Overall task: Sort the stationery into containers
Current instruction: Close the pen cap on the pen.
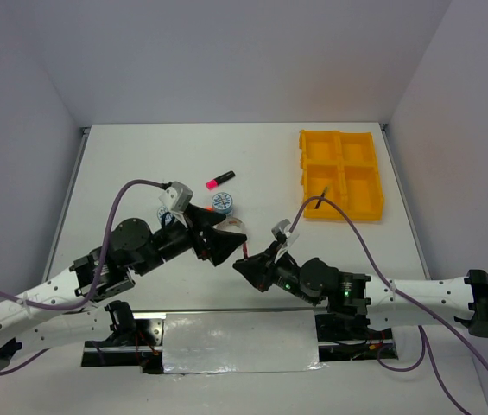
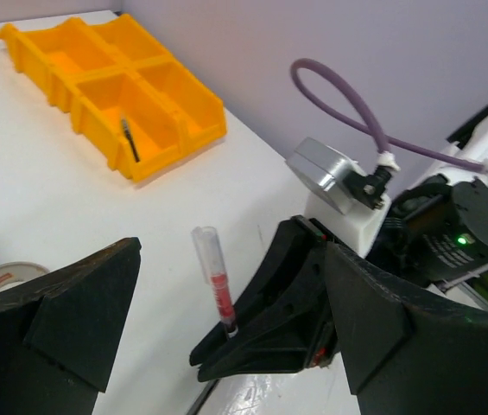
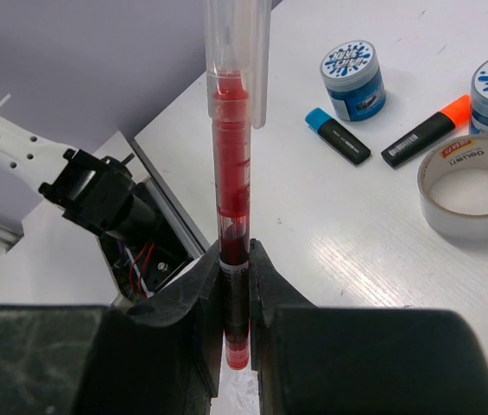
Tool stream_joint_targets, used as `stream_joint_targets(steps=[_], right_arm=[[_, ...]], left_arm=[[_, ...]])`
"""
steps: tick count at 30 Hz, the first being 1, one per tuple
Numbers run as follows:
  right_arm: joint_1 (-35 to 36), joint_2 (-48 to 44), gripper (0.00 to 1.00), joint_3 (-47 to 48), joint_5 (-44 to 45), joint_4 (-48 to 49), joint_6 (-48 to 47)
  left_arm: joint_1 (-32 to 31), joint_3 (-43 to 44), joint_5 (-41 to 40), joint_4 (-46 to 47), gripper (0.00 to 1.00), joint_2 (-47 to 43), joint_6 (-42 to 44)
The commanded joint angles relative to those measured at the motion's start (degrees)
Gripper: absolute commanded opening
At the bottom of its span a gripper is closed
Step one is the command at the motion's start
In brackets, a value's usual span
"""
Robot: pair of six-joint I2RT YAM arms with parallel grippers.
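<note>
White table (image 1: pixel 140 164), viewed from above. Far right corner: yellow tray (image 1: pixel 341 173) of four compartments, resting flat, long side along the right edge. Left of centre: pink highlighter (image 1: pixel 219 180), lying at a slant, well apart from the tray. Just nearer: blue-white jar (image 1: pixel 222 203), flat on its end. Second jar (image 1: pixel 164 213) to its left, partly hidden. Beside the jars, in right wrist view: blue highlighter (image 3: pixel 337 137) and orange highlighter (image 3: pixel 425 130), lying flat, not touching. Just beside the orange one: tape ring (image 3: pixel 472 186), lying flat. Near edge: shiny plate (image 1: pixel 239 341).
</note>
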Motion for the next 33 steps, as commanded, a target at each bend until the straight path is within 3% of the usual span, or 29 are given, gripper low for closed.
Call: stream_joint_targets(steps=[1, 12, 21, 28, 33], right_arm=[[-0.01, -0.58, 0.0, 1.5, -1.07, 0.63, -1.32], [0.08, 0.21, 0.0, 1.94, -4.06, 1.07, -2.37], [0.08, 0.73, 0.0, 2.21, -3.89, 0.89, -2.11], [0.16, 0.73, 0.0, 2.29, -3.54, 0.63, -2.2], [0.08, 0.82, 0.0, 2.65, -3.18, 0.37, -2.11]], left_arm=[[-0.23, 2.38, -5.17, -2.01, 0.99, 0.31, 3.25], [0.04, 3.79, -3.33, 0.96, 0.9, 3.48, 3.78], [0.04, 0.54, -1.48, 4.67, 0.66, 4.26, 2.2], [0.04, -0.61, -1.04, 5.38, 0.65, 4.97, 1.76], [0.04, -1.31, -0.95, 5.46, 0.47, 4.97, 1.41]])
